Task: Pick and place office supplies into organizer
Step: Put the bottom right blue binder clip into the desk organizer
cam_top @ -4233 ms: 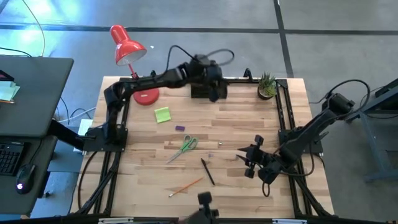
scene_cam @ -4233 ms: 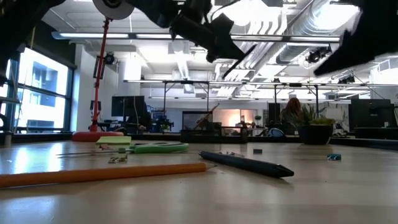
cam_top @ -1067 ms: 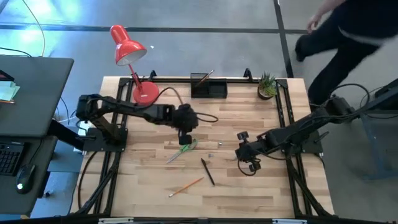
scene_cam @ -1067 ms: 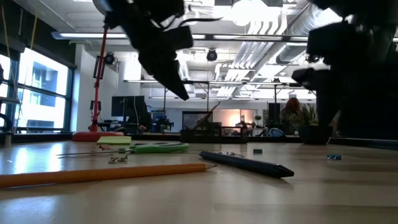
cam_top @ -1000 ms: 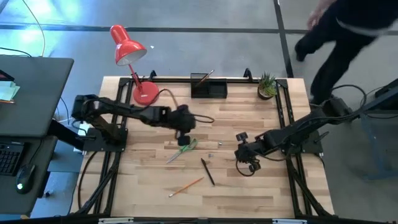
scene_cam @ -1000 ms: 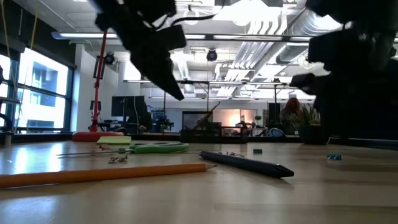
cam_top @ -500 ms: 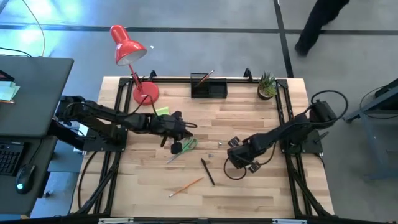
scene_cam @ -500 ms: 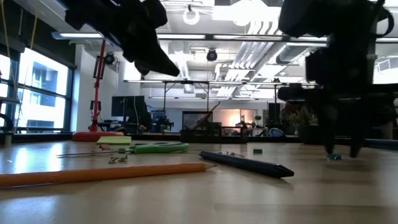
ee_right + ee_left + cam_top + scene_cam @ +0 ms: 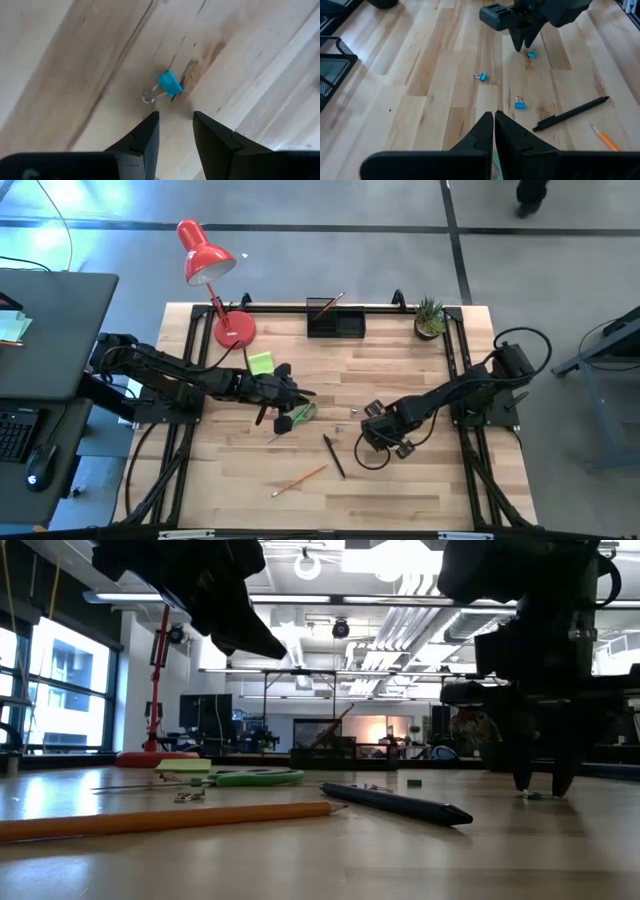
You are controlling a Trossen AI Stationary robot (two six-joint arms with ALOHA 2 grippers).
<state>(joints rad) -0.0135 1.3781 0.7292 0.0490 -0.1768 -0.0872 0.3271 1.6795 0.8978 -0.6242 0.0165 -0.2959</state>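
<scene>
My left gripper hangs shut above the green-handled scissors, which lie flat on the table; the low view shows it well clear of them. My right gripper is open and points down. Its fingertips are low at the table on either side of a small blue binder clip. The black organizer stands at the far edge with a pencil in it. The lime sticky-note pad, a dark pen and an orange pencil lie loose. The purple block is hidden.
Two more blue clips lie between the grippers. The red lamp stands at the far left corner and the potted plant at the far right. Bare wood lies toward the near edge.
My left gripper came toward the near edge and stopped over the scissors, its arm folding back toward the left. My right gripper turned to point down and dropped until its open fingers stood around the blue clip. A person beyond the far right corner walked away.
</scene>
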